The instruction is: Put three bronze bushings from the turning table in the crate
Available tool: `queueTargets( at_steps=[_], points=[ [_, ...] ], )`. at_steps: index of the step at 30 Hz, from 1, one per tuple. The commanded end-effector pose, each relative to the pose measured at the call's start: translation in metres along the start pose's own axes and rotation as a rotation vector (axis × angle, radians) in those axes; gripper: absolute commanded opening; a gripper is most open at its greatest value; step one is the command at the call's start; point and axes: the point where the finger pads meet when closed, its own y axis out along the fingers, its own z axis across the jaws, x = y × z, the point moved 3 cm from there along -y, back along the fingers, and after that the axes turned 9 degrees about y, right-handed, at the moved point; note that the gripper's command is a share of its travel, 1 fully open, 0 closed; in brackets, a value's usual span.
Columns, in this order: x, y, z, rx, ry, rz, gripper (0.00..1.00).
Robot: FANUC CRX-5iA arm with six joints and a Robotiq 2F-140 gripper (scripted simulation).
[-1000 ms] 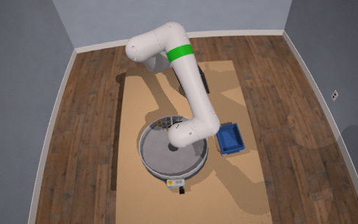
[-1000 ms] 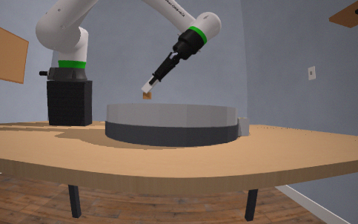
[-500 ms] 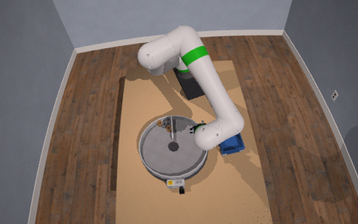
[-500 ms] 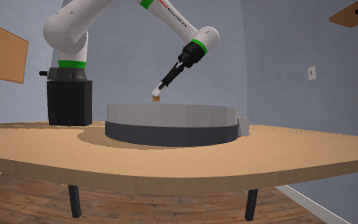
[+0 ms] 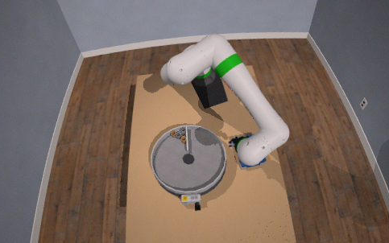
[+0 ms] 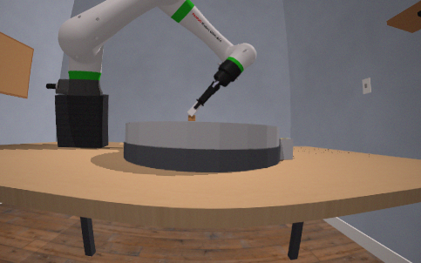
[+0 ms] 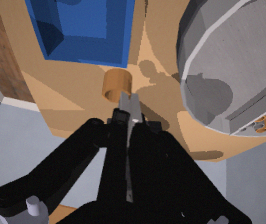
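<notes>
Pincer (image 5: 239,139) (image 6: 192,111) (image 7: 127,103) parts show right of centre in the top view, mostly covered by the white arm (image 5: 260,100) (image 6: 116,22), so its fingertips cannot be made out there. Just beneath that end of the arm, the blue crate (image 7: 86,24) shows an edge. Left of it, around the lower middle, lies the round turning table (image 5: 204,173) (image 6: 200,136) (image 7: 244,47). Near its upper rim, left of the divider (image 5: 187,141) (image 7: 255,109), two bronze bushings (image 5: 173,133) are grouped with grey bushings (image 5: 178,135)

Exterior view: the pincer slants down to the left near the middle of the frame, clenched on one bronze bushing (image 6: 192,118) (image 7: 117,85). That bushing appears just above the turning table's rim in the picture; the crate is hidden

Wrist view: the pale fingertips meet near the centre, pinching the wall of the same bushing, whose opening faces the lower left. The crate fills the upper left of the frame, the held bushing appearing just below its near edge. The turning table takes the upper right, with some bronze (image 7: 260,124) showing by the divider at the right, too small to count
</notes>
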Motion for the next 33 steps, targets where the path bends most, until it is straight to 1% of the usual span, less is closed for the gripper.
queueTargets(
  at_steps=[1, 5, 10, 33],
  points=[
    [-0.002, -0.006, -0.036, 0.001, 0.001, -0.002, 0.00],
    [-0.002, -0.009, -0.056, 0.001, 0.001, -0.002, 0.00],
    [-0.002, -0.011, -0.069, 0.001, 0.001, -0.002, 0.00],
    [-0.002, -0.012, -0.073, 0.001, 0.001, -0.002, 0.00]
  ],
)
